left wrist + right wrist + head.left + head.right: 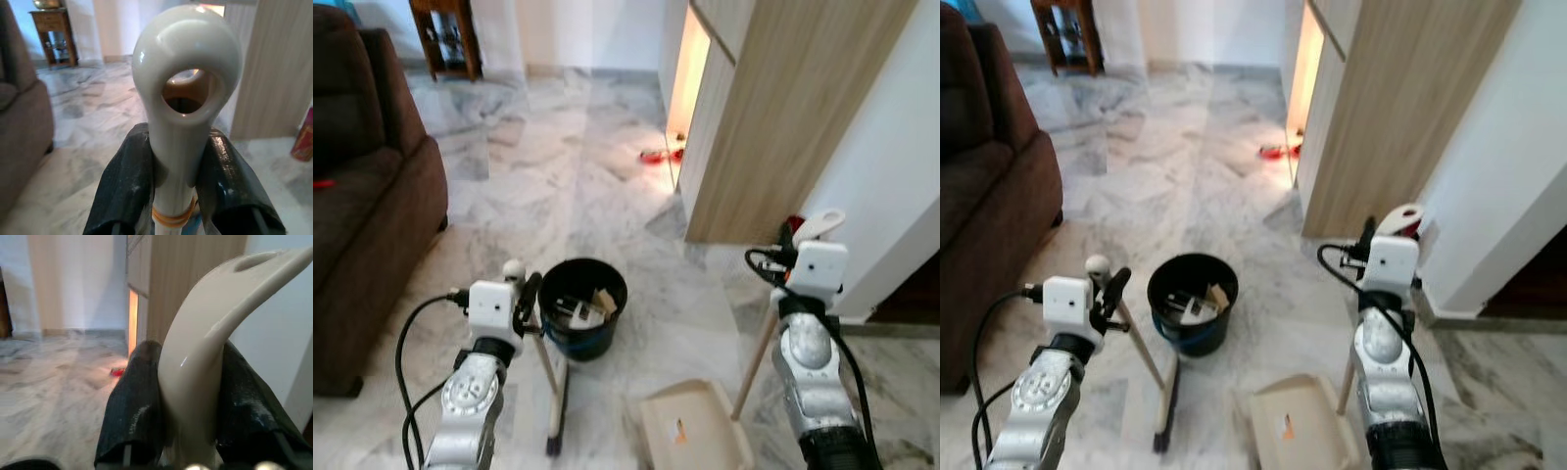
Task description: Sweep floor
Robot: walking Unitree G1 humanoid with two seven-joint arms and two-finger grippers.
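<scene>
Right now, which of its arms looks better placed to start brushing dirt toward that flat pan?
Probably the left. The left gripper is shut on the broom, whose head rests on the floor beside the dustpan. The right gripper only steadies the dustpan's handle.

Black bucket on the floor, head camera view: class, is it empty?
No. The black bucket holds several pale scraps, visible inside its rim between the broom and the dustpan.

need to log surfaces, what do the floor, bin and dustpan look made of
Floor: polished grey-white marble or marble-look tile, veined and reflective. Bin: black, smooth, likely plastic. Dustpan: glossy cream plastic, shiny handle top; the right gripper fingers clamp it.
</scene>
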